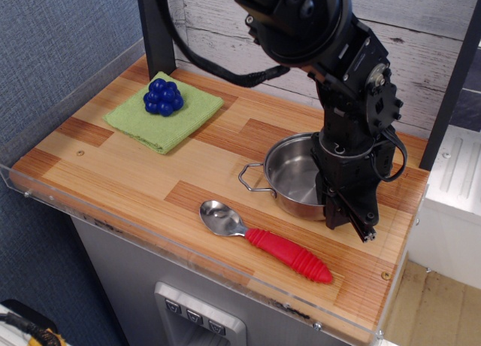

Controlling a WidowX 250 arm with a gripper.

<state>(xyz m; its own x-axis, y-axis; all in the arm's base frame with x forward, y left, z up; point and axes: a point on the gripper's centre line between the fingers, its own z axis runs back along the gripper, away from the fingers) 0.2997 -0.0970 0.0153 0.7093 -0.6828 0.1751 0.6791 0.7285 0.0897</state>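
My black gripper (pixel 352 220) points down at the right rim of a small steel pot (pixel 291 174) with a wire handle on its left. The fingers (pixel 361 224) reach to the tabletop just right of the pot, and I cannot tell whether they pinch the rim. A spoon (pixel 264 241) with a steel bowl and a red ribbed handle lies flat in front of the pot. At the back left, a bunch of blue toy grapes (pixel 164 96) rests on a folded green cloth (pixel 165 117).
The wooden tabletop (pixel 113 173) has a clear plastic lip along its front and left edges. A dark post (pixel 154 30) stands at the back left, with a black cable hanging from the arm. A white plank wall is behind.
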